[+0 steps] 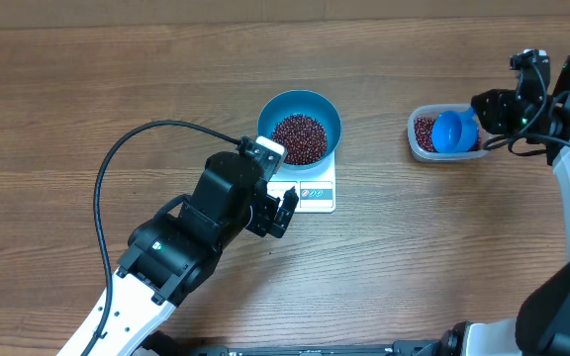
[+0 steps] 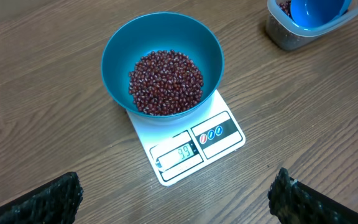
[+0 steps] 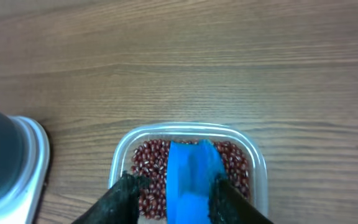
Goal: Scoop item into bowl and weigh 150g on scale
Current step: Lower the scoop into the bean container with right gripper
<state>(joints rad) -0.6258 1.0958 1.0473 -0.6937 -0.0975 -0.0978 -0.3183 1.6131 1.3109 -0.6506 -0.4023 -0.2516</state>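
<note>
Left gripper: fingers wide apart, holding nothing, hovering just beside the front-left corner of the scale, not touching it as far as the overhead view shows. Scale flat on the table. Bowl sits upright on the scale, covering most of the platform. Beans form a low heap in the bowl bottom, with the walls bare above them. Display is lit, and the digits are clear enough to read in the left wrist view. Well to the right of the scale: container with more beans, and the scoop resting in it. Right gripper straddles the scoop; a strip of beans shows between one finger and the blue plastic, so I read the fingers as apart and not clamped on it. Judgement: this is the topping-up stage, and the reading decides whether more goes in. Method for doing it well: read the display first. If it is short, close firmly on the scoop and take only a part load. Carry it level toward the scale and tip slowly over the bowl centre without touching the rim. Pause for the reading to settle between pours. Keep the left gripper off the platform, since any contact would falsify the weight. Risk: beans spilling onto the scale beside the bowl.
</note>
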